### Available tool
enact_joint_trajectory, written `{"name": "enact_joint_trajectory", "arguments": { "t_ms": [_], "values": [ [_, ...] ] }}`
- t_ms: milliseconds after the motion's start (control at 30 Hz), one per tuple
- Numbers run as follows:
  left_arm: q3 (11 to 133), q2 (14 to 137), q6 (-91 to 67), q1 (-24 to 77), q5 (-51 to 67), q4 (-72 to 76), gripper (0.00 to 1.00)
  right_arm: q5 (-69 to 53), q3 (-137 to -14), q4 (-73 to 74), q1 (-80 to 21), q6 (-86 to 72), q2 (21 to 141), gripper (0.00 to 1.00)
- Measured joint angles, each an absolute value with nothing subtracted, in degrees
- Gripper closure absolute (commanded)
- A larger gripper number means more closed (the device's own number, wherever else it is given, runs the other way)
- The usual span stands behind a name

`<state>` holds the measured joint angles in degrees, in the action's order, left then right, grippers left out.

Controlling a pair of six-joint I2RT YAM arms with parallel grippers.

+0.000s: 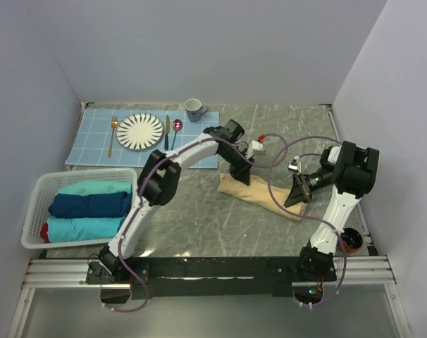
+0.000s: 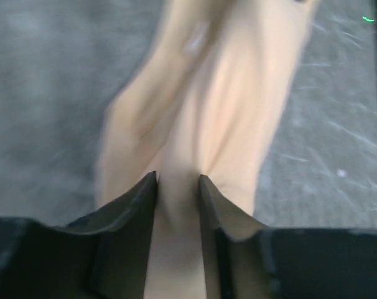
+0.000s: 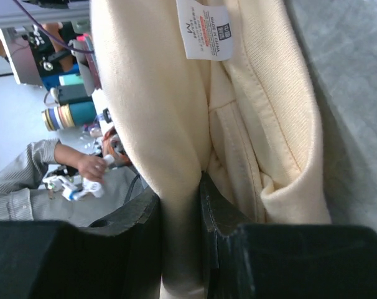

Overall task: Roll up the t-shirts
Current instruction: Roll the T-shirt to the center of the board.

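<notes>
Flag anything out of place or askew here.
The tan shirt lies slanted, a loose uneven roll with its label showing, its ends pinched by the left tool and right tool. Nothing else stands out.

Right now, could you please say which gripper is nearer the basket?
Left. The left gripper grips the shirt at the end toward the basket; the right gripper, its far end.

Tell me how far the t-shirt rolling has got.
Done: a teal t-shirt, a navy t-shirt and a second teal t-shirt lie bundled in the white basket. In hand: the pale yellow t-shirt is a long bundle on the table, left claw and right claw each pinching one end. Left: finish that roll; it is not yet in the basket.
</notes>
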<state>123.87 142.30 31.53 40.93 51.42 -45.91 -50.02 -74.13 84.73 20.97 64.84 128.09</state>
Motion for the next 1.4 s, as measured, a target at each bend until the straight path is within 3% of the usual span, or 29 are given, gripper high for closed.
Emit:
{"name": "enact_joint_trajectory", "arguments": {
  "t_ms": [133,267,467,667,1000,1300,1400],
  "values": [
    [108.16,129.34,28.03,36.95,42.54,-31.55,0.52,-45.39,-74.46,85.36,20.67,62.65,128.11,0.91],
    [97.60,116.73,31.53,34.61,34.63,-21.19,0.51,-41.52,-74.94,86.56,20.21,60.80,128.86,0.91],
    [71.59,102.08,40.03,46.87,26.39,1.02,0.40,-38.59,-76.49,87.68,18.24,57.84,130.21,0.93],
    [57.17,105.08,43.99,57.19,20.58,18.02,0.39,-37.93,-78.59,89.23,17.63,56.25,132.27,0.93],
    [54.46,113.40,48.42,61.95,13.19,38.85,0.35,-38.02,-81.52,91.50,17.58,58.50,134.82,0.93],
    [59.29,119.48,52.77,62.78,14.41,40.56,0.33,-38.63,-82.19,91.55,17.67,59.79,135.59,0.93],
    [62.30,121.78,54.83,62.89,14.70,39.29,0.39,-38.65,-82.19,91.55,17.72,59.92,135.63,0.93]
  ]
}}
